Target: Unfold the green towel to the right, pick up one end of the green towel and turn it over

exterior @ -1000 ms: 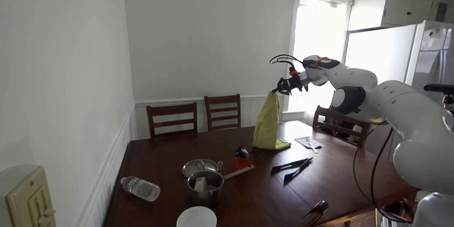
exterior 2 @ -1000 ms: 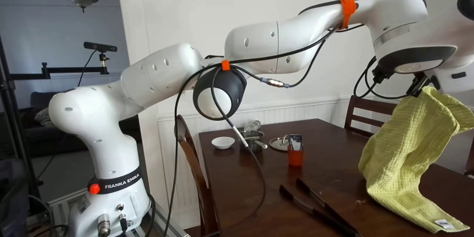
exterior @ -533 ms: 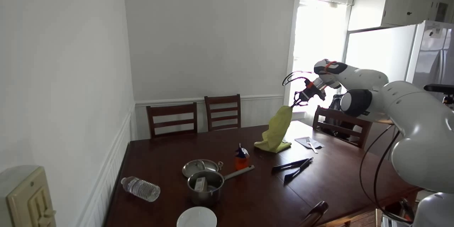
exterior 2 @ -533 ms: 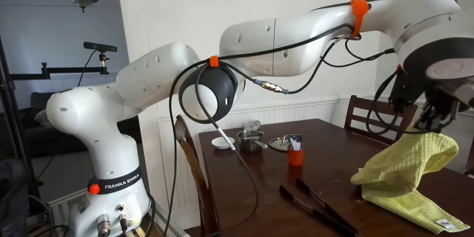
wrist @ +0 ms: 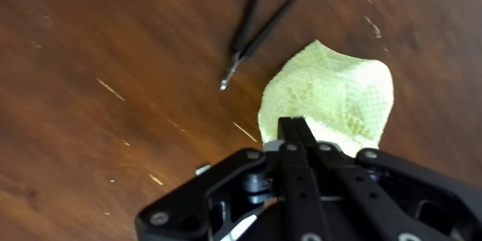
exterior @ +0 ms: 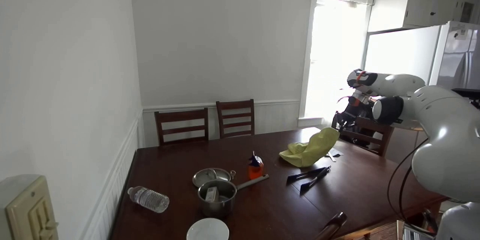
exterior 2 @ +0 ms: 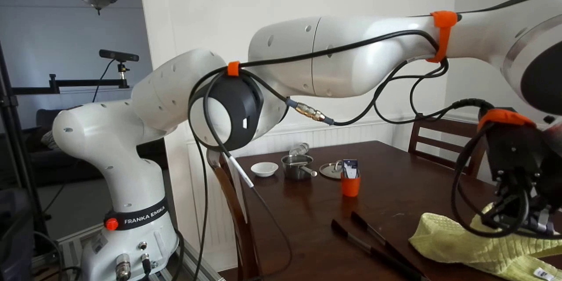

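The green towel (exterior: 309,150) is yellow-green and bunched on the dark table, with one end raised off it. It also shows in the other views, at the lower right of an exterior view (exterior 2: 474,250) and in the wrist view (wrist: 320,86). My gripper (exterior: 339,130) is at the raised end, low over the table. In the wrist view the fingers of the gripper (wrist: 293,119) are together with the towel at their tips, so it is shut on the towel. The exact pinch is hidden under the fingers. A white tag (exterior 2: 544,274) shows on the towel's lying end.
Black tongs (exterior: 309,180) lie just in front of the towel. A napkin with a white utensil (exterior: 332,156) lies partly behind it. An orange cup (exterior: 256,172), pot (exterior: 217,208), lid (exterior: 202,177), bottle (exterior: 149,199) and white bowl (exterior: 208,229) stand farther left. Chairs surround the table.
My gripper has come down and back toward the robot's base, drawing the held end of the towel with it. The towel has gone from hanging upright to a low, folded heap.
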Robot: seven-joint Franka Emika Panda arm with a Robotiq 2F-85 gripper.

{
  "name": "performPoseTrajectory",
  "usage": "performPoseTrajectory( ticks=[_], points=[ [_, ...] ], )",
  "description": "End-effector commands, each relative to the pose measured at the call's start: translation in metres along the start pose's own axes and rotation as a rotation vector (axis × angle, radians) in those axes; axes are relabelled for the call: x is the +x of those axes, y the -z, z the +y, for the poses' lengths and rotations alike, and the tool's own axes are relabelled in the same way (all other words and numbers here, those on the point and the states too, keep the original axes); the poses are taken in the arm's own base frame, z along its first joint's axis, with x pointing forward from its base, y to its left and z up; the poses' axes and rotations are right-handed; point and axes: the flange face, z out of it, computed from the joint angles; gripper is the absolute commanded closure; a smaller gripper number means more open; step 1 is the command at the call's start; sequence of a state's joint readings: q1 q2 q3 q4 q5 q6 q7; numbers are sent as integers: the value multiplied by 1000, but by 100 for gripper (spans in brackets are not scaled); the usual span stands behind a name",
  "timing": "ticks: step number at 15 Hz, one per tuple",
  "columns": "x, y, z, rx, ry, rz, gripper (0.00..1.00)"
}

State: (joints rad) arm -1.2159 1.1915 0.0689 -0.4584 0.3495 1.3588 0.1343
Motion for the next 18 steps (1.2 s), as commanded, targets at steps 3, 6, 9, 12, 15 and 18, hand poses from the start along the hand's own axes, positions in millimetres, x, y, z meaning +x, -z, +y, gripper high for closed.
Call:
performPoseTrajectory(
  ticks=[3,6,9,12,15,18],
  points=[
    [11,-5,30,-293,11,63,80],
    [26,-4,8,-342,26,209,59],
    [23,7,-48,-172,50,309,39],
    [11,-21,-123,-45,-59,312,19],
    [8,-58,-195,12,-143,443,1],
    [2,-82,-245,52,-180,600,0]
  ],
)
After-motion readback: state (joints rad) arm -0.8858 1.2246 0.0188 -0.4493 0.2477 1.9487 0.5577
